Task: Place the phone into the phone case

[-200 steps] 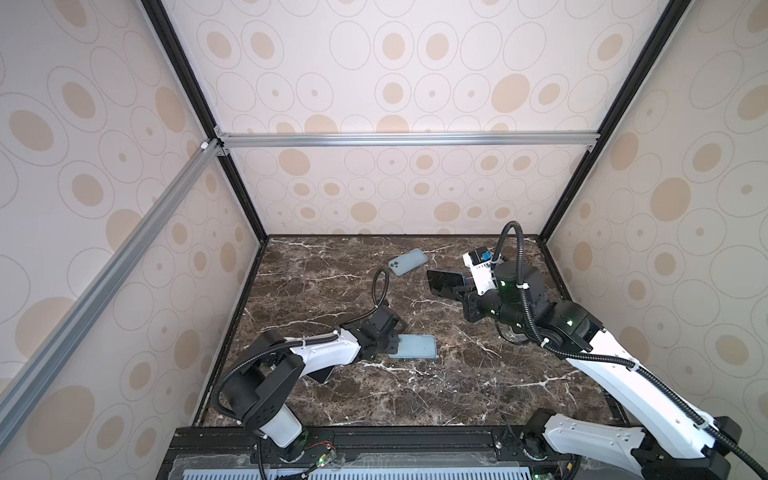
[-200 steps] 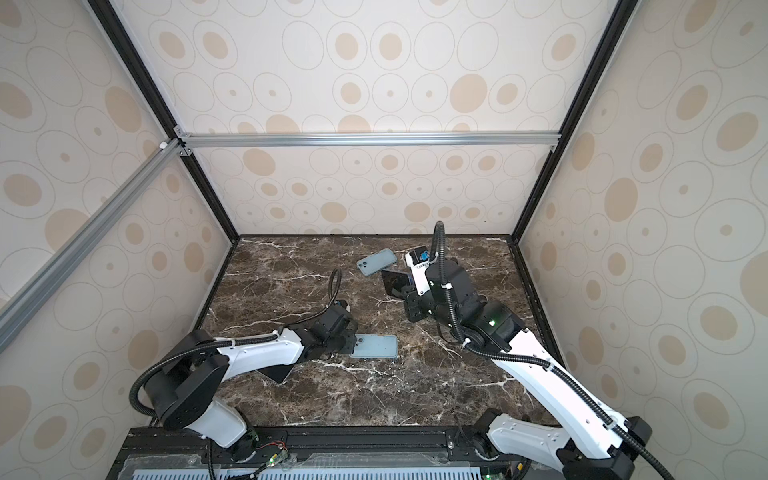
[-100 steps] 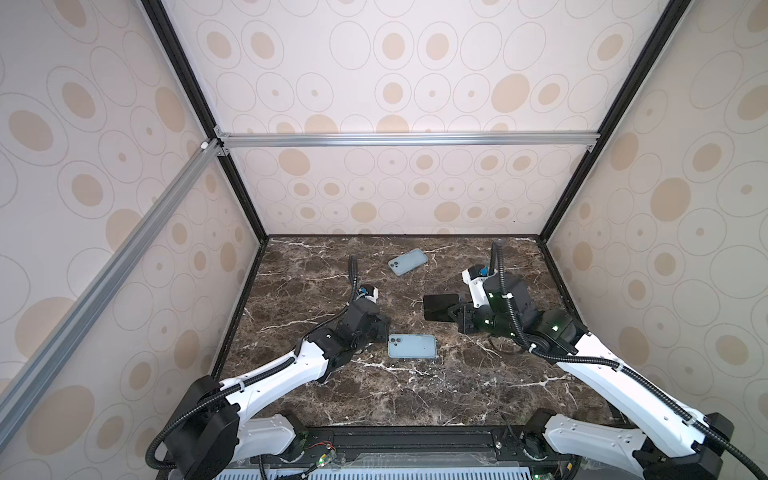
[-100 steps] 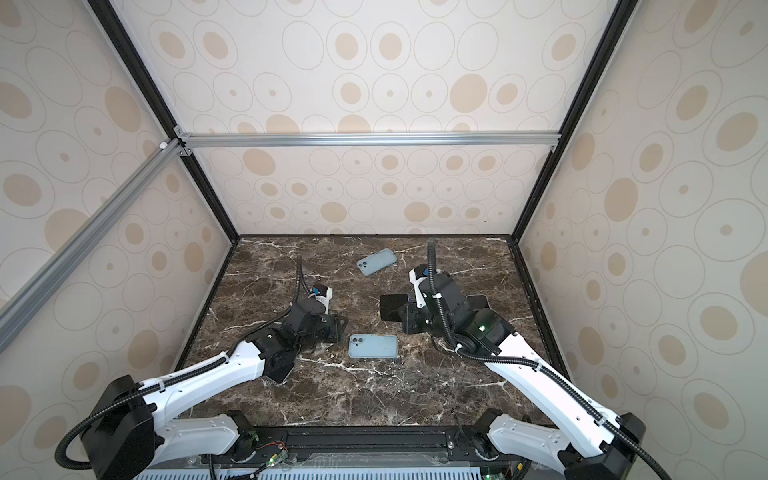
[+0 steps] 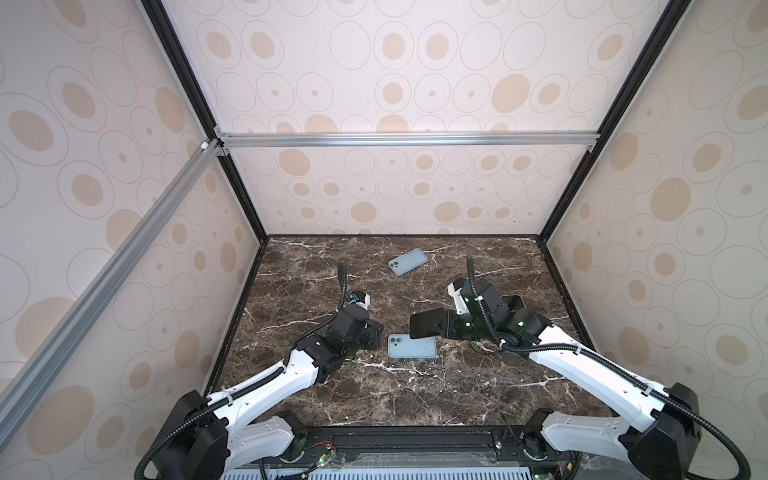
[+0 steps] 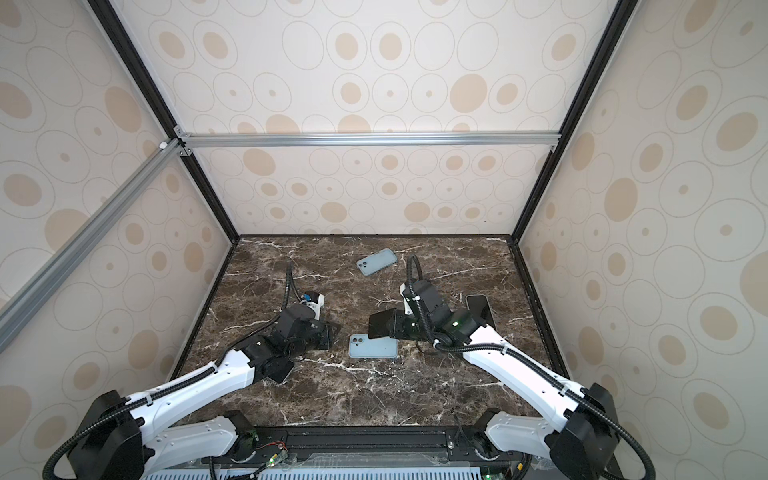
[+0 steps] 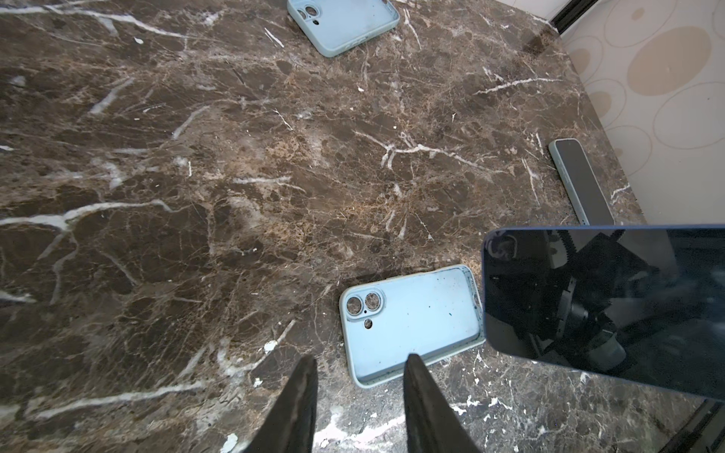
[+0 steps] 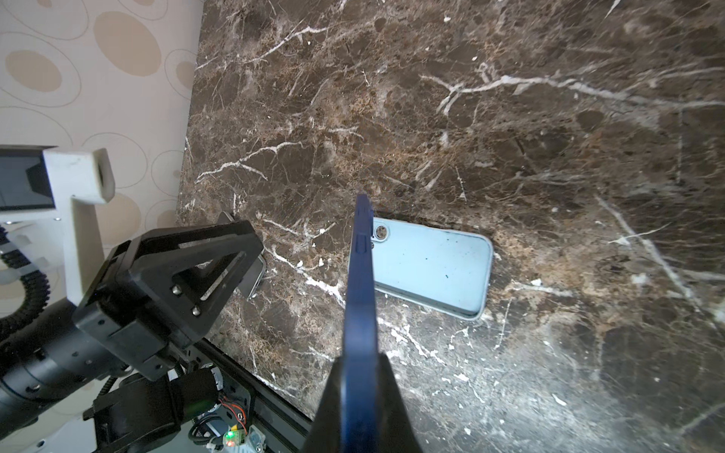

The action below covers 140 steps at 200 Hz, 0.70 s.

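Two arms work over the marble surface (image 5: 374, 399), and here's the count: three phones, two pale blue cases. Phone number one, the dark blue phone (image 5: 424, 324), is up off the surface, clamped in the right pincer (image 5: 444, 326) just right of centre in both top views. The right wrist view shows the phone (image 8: 359, 274) edge-on, with the black fingers (image 8: 396, 412) closed tight on its two faces. Its free end hangs over the right end of the near case (image 5: 412, 347), which lies flat at lower centre, hollow side up, camera cutouts toward the left of the frame. How much air separates phone and case I cannot tell. In the left wrist view the phone's glossy screen (image 7: 604, 306) sits just beside that end of the near case (image 7: 408, 321). The left pincer (image 7: 359, 357) hangs well above the surface, just left of the case in both top views. Its jaws are apart with only air between them, and the case's corner is well below the fingertips. The far case (image 5: 407, 262) lies alone toward the back wall, upper centre of the surface, also hollow side up. The second phone (image 6: 478, 306) lies flat, screen up, at the right side, partly hidden behind the right arm.
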Tool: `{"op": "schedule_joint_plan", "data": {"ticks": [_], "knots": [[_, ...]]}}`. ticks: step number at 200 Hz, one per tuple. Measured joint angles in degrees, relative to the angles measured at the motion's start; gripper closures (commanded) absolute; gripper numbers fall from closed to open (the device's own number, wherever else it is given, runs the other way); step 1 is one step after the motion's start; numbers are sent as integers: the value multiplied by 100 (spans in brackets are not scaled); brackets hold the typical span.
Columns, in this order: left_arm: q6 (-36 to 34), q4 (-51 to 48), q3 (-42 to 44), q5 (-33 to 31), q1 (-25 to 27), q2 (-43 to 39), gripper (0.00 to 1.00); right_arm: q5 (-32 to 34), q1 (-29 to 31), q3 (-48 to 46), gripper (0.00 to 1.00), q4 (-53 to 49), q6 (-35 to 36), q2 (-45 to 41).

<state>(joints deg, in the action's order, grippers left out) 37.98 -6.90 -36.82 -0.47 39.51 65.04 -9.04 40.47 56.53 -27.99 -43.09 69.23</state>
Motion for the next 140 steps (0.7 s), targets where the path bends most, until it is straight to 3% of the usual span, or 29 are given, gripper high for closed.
{"op": "schedule_joint_plan", "data": {"ticks": [140], "knots": [[129,293,168,538,-227,243,65,-426,-2,-24,100,546,-212,719]]}}
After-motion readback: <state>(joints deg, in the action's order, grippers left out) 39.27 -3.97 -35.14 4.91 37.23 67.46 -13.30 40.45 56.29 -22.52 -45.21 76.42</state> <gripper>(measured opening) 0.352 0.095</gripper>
